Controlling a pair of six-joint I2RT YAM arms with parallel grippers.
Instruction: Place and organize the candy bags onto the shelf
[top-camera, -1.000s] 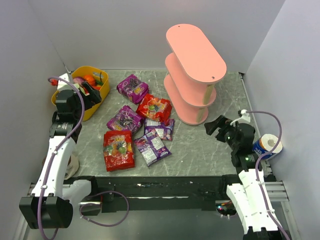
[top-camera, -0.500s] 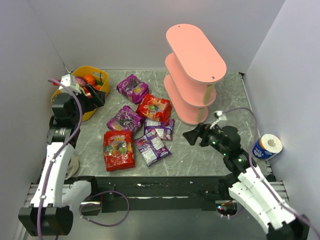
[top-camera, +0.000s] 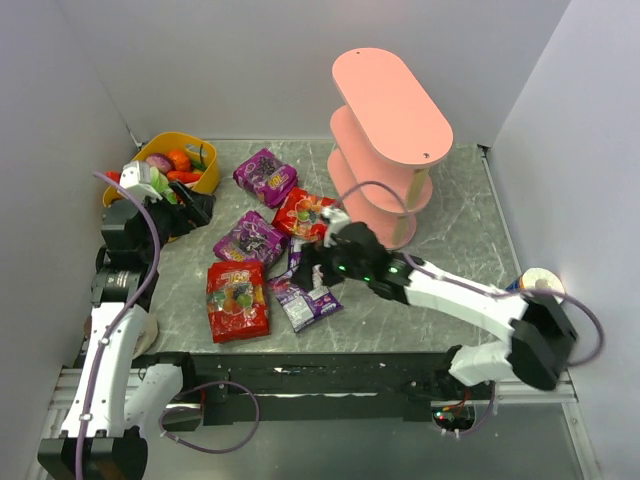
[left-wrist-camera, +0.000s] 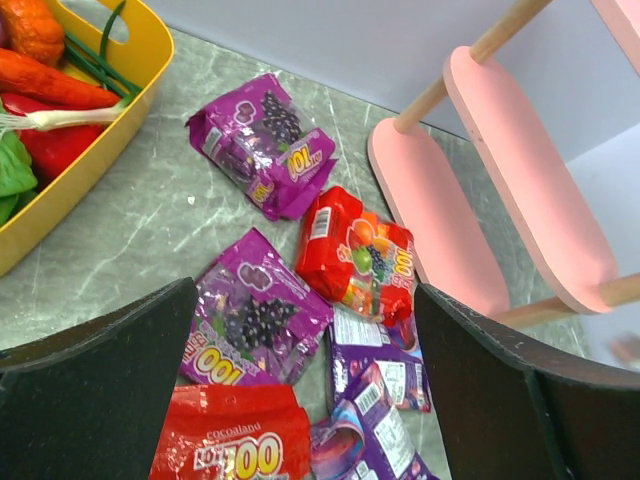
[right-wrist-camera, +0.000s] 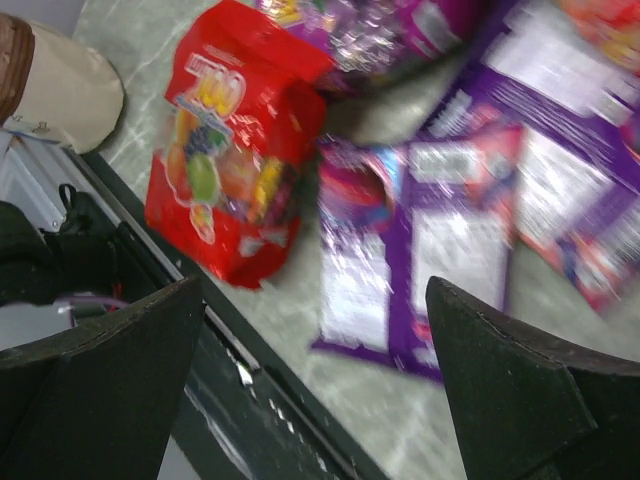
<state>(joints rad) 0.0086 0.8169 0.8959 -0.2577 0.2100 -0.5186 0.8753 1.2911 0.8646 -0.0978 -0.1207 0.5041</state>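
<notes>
As the right arm (top-camera: 440, 290) stretches leftward over the candy bags (top-camera: 237, 298), both arms' jaws stand released.

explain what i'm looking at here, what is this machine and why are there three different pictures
This is a robot with two arms bolted to the near edge of a grey table. The wide picture comes from a fixed camera above and behind them: the left arm is on the left, the right arm stretches out across the table. The other two pictures come from small cameras on the wrists, so the black shapes at their bottom corners are each arm's own fingers: the left fingers and the right fingers. On the table lie two red candy bags and several purple candy bags, with a pink three-tier shelf and a yellow basket of toy vegetables. Both pairs of fingers stand open and hold nothing.
</notes>
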